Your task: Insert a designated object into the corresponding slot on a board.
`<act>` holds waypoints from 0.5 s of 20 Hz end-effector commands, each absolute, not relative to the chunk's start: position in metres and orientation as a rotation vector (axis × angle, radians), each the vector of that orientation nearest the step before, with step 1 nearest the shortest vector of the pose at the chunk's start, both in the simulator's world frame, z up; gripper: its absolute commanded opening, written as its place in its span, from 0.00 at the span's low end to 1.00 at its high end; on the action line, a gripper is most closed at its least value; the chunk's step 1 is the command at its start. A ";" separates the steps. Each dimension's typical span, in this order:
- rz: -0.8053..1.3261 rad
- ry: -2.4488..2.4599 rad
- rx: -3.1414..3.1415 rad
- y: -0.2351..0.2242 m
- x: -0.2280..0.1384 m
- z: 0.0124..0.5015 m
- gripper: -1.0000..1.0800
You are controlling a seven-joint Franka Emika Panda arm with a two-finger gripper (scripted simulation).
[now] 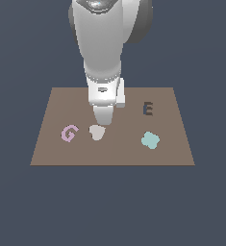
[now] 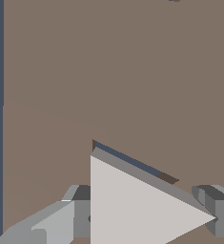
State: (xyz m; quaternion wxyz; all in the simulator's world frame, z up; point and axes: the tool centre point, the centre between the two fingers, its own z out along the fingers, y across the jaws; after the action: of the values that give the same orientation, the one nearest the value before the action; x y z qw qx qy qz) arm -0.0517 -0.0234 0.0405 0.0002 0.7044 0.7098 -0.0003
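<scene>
Your gripper (image 2: 144, 214) was clamped on the triangle piece (image 2: 137, 205), one grey finger (image 2: 61, 219) against its flat side and the other finger (image 2: 218, 212) at its pointed end, as the wrist view showed. The piece hung low over the brown board (image 1: 172, 153), and a thin dark sliver of the slot (image 2: 132, 163) showed along its upper edge, so the triangle sat almost, but not quite, over the cutout. Whether its underside had already entered the recess could not be told.

In the exterior view your arm (image 1: 102, 48) came straight down onto the board's middle, hiding the slot and the held piece behind the wrist. The pale heart-like blob (image 1: 96, 132) lay just in front of the fingers, the pink G (image 1: 69, 133) near it toward the exterior view's left, the teal rounded piece (image 1: 150, 140) and the dark E-shaped cutout (image 1: 148, 109) well apart toward the exterior view's right.

You appeared to be at the insertion step: carrying was done, seating was not yet confirmed. The next move probably called for a small sideways correction toward the exposed dark edge until it disappeared, matching the piece's rotation to the cutout, then a gentle straight descent before letting go. Pressing down while offset risked catching a corner on the slot's rim.
</scene>
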 end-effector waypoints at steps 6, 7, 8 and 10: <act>-0.001 2.253 2.189 -0.021 -0.053 0.039 0.00; -0.001 2.255 2.187 -0.021 -0.053 0.037 0.00; -0.001 2.257 2.185 -0.020 -0.054 0.034 0.00; -0.001 2.259 2.183 -0.020 -0.054 0.031 0.00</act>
State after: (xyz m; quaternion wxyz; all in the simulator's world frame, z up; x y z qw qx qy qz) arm -0.0538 -0.0204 0.0337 0.0001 0.6955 0.7185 -0.0003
